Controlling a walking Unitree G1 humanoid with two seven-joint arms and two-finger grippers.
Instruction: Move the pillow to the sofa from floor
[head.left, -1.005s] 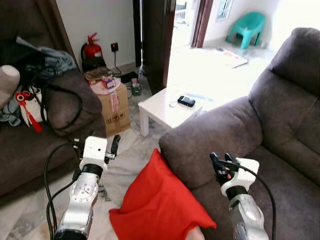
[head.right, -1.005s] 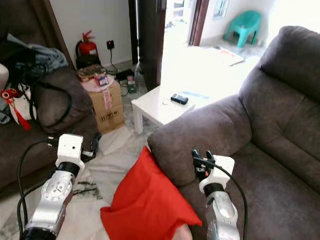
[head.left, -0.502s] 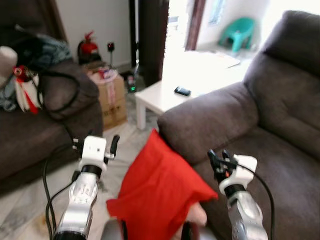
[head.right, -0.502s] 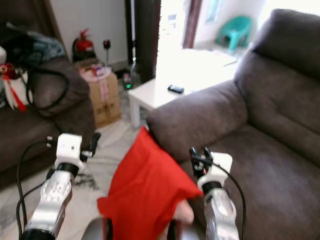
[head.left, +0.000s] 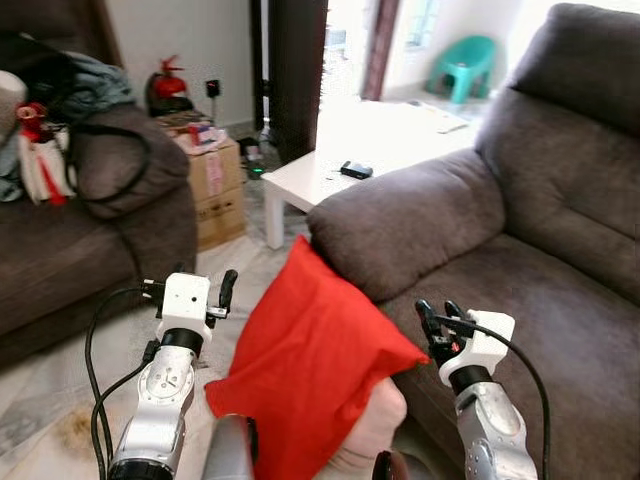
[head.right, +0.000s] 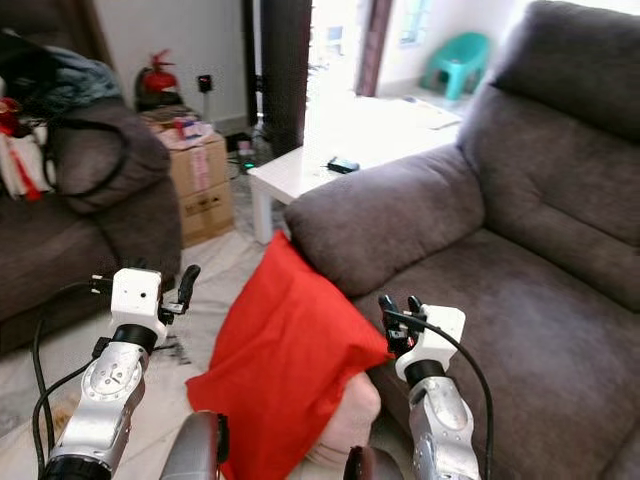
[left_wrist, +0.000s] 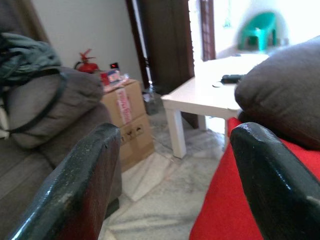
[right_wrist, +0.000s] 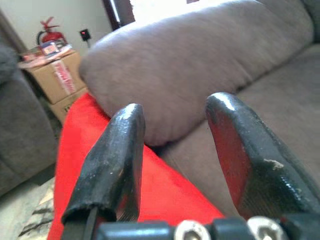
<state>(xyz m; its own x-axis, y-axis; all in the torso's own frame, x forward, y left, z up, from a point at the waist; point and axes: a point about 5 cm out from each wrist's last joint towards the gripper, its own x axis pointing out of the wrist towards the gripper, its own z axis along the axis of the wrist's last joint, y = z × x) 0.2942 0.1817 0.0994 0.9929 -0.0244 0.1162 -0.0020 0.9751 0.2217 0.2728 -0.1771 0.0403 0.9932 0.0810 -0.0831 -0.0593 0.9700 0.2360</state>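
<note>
A red pillow stands tilted on the floor, its upper corner leaning against the armrest of the grey sofa. Its lower edge rests on a pale pink rounded thing. My left gripper is raised to the pillow's left, open, with the pillow's red edge beside one finger. On the pillow's right, my right gripper hovers over the sofa seat, open and holding nothing; past its fingers lie the pillow and armrest.
A white low table with a black remote stands beyond the armrest. A cardboard box and a second dark sofa piled with bags are on the left. Marble floor lies between. Two dark rounded parts show at the bottom edge.
The whole picture has shifted, so the camera has moved. The pink thing and dark parts under the pillow have come into view. Both grippers have moved lower beside the pillow.
</note>
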